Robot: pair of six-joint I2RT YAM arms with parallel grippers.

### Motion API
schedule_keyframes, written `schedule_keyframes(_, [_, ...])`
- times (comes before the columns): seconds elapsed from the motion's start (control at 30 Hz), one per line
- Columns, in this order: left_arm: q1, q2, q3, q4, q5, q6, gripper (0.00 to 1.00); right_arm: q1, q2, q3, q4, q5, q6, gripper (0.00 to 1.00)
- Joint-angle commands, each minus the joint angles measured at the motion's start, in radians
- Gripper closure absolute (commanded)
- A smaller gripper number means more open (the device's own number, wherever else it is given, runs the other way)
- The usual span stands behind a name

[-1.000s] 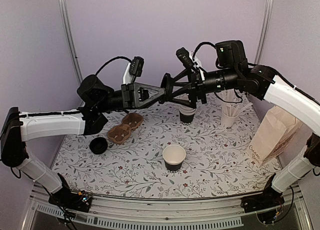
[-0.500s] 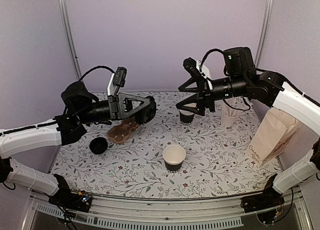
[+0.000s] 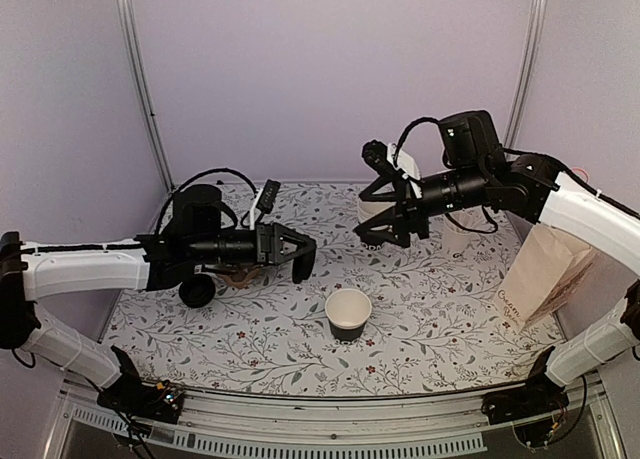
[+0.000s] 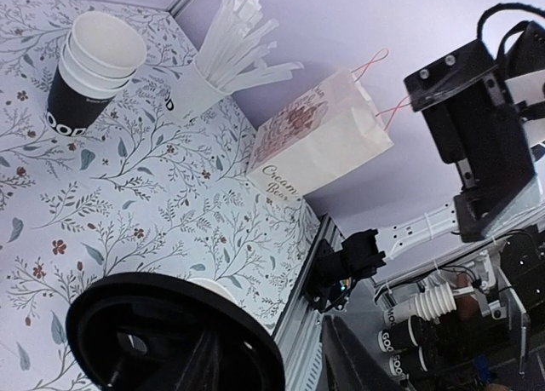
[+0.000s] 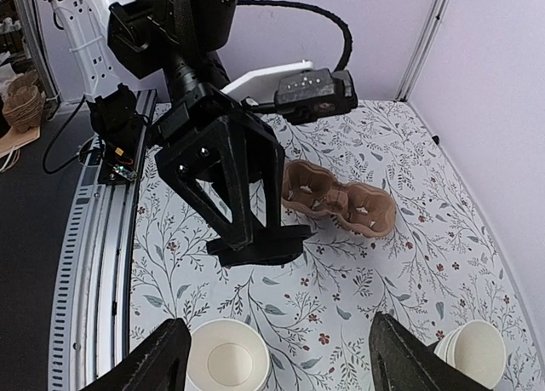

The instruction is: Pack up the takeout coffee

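Observation:
The takeout coffee cup [image 3: 348, 312] stands upright at the middle front, white above a black band, its mouth open. It also shows in the right wrist view as the cup [image 5: 226, 367], and its rim [image 4: 209, 286] peeks past the lid in the left wrist view. My left gripper [image 3: 300, 254] hovers just left of and behind the cup, shut on a black lid [image 5: 255, 244] held upright at its fingertips. That lid [image 4: 170, 340] fills the lower left of the left wrist view. My right gripper [image 3: 378, 219] hangs open and empty behind the cup, above the table.
A second black lid [image 3: 197, 291] lies on the table at the left. A brown two-cup carrier [image 5: 336, 199] sits behind the left gripper. A stack of nested cups [image 4: 89, 76] and a cup of pale sticks [image 4: 200, 84] stand at the back. A paper bag [image 3: 545, 269] leans at the right.
Both grippers met high over the middle a second ago. The left one has since dropped and pulled back left with the lid. The right one has drawn back right and lowered.

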Motion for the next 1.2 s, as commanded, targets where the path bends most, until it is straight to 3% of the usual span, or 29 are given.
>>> schedule_keyframes(0.0, [0.014, 0.076, 0.006, 0.037, 0.029, 0.019, 0.59, -0.005, -0.016, -0.038, 0.015, 0.021, -0.027, 0.25])
schedule_keyframes(0.43, [0.013, 0.197, 0.057, 0.040, 0.013, 0.026, 0.72, -0.022, -0.037, -0.122, 0.030, 0.058, -0.054, 0.25])
schedule_keyframes(0.5, [0.014, 0.191, 0.082, -0.056, -0.045, 0.051, 0.72, -0.024, -0.037, -0.129, 0.031, 0.060, -0.059, 0.25])
schedule_keyframes(0.77, [0.007, 0.283, 0.342, -0.695, -0.422, 0.151, 0.66, -0.036, -0.062, -0.170, 0.026, 0.090, -0.086, 0.25])
schedule_keyframes(0.93, [-0.034, 0.422, 0.481, -0.856, -0.531, 0.190, 0.69, -0.042, -0.083, -0.197, 0.024, 0.113, -0.106, 0.25])
schedule_keyframes(1.17, [-0.095, 0.610, 0.653, -0.899, -0.501, 0.317, 0.77, -0.060, -0.104, -0.214, 0.009, 0.116, -0.122, 0.25])
